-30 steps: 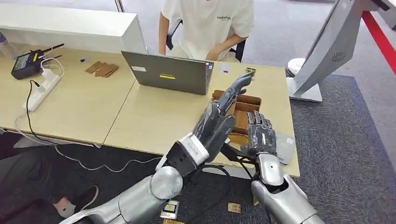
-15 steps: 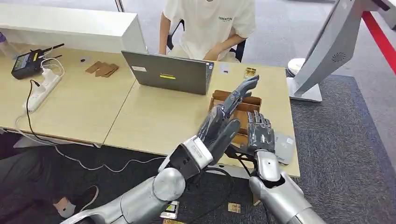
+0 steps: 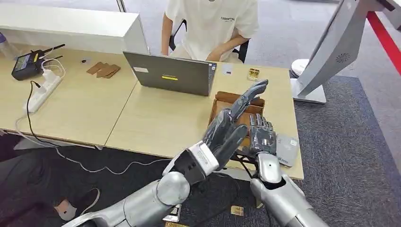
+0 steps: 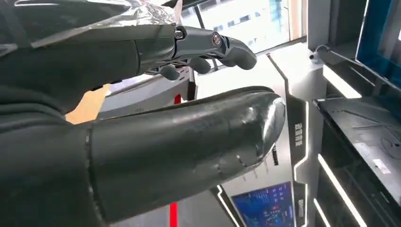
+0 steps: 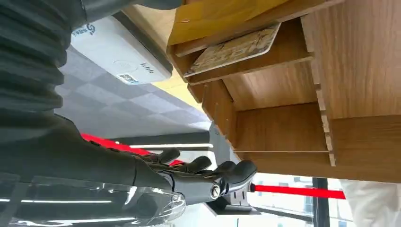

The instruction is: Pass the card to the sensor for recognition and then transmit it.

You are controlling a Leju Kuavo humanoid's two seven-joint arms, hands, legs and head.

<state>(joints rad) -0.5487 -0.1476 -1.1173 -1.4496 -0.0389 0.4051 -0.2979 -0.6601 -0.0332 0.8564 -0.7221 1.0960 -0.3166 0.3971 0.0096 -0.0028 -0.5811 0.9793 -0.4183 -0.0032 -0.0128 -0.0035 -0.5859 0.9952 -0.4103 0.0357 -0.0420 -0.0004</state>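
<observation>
Here the robot's left hand [image 3: 231, 124] is raised above the pale wooden table [image 3: 156, 118], fingers stretched out and apart, with nothing in its grasp; the left wrist view shows the same thick grey thumb [image 4: 189, 142] and dark fingers [image 4: 208, 42] extended on air. The right hand [image 3: 262, 137] hovers low at the near edge of the table, just in front of the brown wooden compartment box [image 3: 246, 113], its fingers straight and slightly apart, holding nothing. In the right wrist view a patterned beige card [image 5: 234, 49] lies flat in one compartment of that box [image 5: 293, 94], apart from the hand's fingers [image 5: 203, 170]. A flat light-grey card reader [image 3: 287, 150] rests on the table just beside the right hand, at the table's near corner. Another small gold-toned card [image 3: 253, 74] lies on the table beyond the box. A grey laptop [image 3: 170, 73] stands open further back, and a person in a white T-shirt [image 3: 213, 23] sits behind it. A white power strip [image 3: 42, 90] and a dark handheld device [image 3: 28, 64] lie well to the left.
</observation>
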